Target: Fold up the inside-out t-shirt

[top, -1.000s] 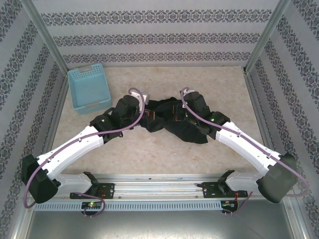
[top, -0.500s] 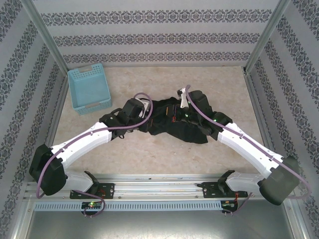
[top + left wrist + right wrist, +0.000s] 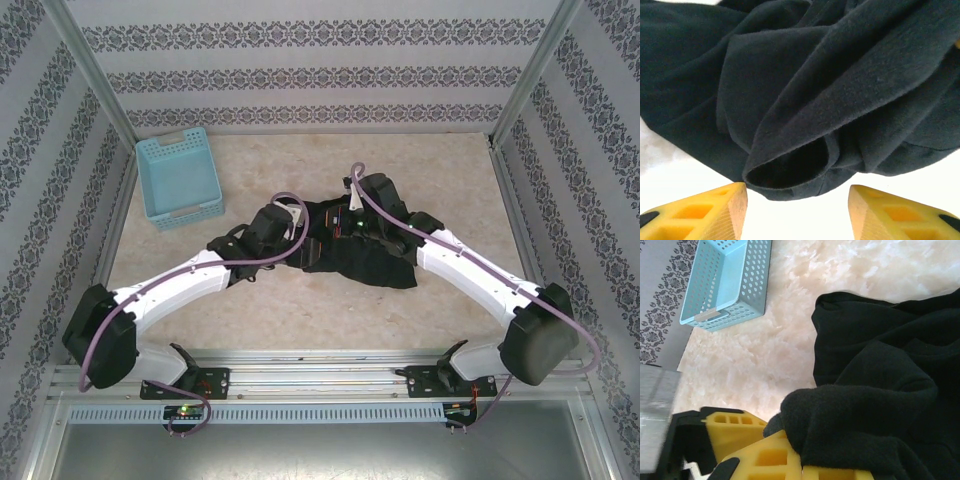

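The plain black soft-fabric t-shirt [image 3: 368, 262] lay crumpled at the middle of the marbled beige desk [image 3: 300, 310], between the two arms. The left gripper [image 3: 797, 200] stood partly open, a rolled fold just ahead of its yellow fingers [image 3: 715, 210]. The right gripper [image 3: 775, 437] pinched a bunch of the fabric. A light blue plastic basket [image 3: 150, 190] sat well apart, at the far left.

T-shirt [image 3: 375, 262] on the table [image 3: 290, 310]
It lies just ahead of the left pincer [image 3: 797, 200], draped over the right pincer [image 3: 771, 441]; the basket [image 3: 725, 280] stands far beyond, leftward.
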Tool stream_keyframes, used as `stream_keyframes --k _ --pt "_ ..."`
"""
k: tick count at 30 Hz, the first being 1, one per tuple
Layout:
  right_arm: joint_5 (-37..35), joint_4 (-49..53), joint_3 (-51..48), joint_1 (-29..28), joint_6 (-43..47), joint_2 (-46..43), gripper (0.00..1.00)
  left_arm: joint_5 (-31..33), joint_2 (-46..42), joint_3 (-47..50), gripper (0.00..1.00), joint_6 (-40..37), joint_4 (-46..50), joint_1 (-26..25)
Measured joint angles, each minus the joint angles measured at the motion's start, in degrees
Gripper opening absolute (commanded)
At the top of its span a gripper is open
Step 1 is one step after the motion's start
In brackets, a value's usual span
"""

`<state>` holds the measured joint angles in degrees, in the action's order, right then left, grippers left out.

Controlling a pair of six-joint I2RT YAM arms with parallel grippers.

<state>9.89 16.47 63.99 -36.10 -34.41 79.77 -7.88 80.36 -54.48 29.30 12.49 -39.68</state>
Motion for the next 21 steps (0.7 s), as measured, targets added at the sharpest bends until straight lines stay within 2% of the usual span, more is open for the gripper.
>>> stream_keyframes --k 4,15,18,21 --pt "-0.44 -0.07 0.07 0.0 -0.02 0.98 0.0 -0.63 4.57 0.35 0.47 2.64 -2.89 0.02" --pt "-1.22 -0.04 0.07 3.1 -0.85 1.33 0.0 -1.16 8.74 3.28 0.07 6.05 -7.87 0.98" --pt "-1.25 -0.04 0.07 3.72 -1.33 1.33 0.0 -1.44 8.74 4.66 0.08 6.21 -9.14 1.62" --pt "-1.25 -0.15 0.04 3.72 -1.49 1.33 0.0 -2.47 8.37 5.99 0.26 6.73 -10.95 1.92"
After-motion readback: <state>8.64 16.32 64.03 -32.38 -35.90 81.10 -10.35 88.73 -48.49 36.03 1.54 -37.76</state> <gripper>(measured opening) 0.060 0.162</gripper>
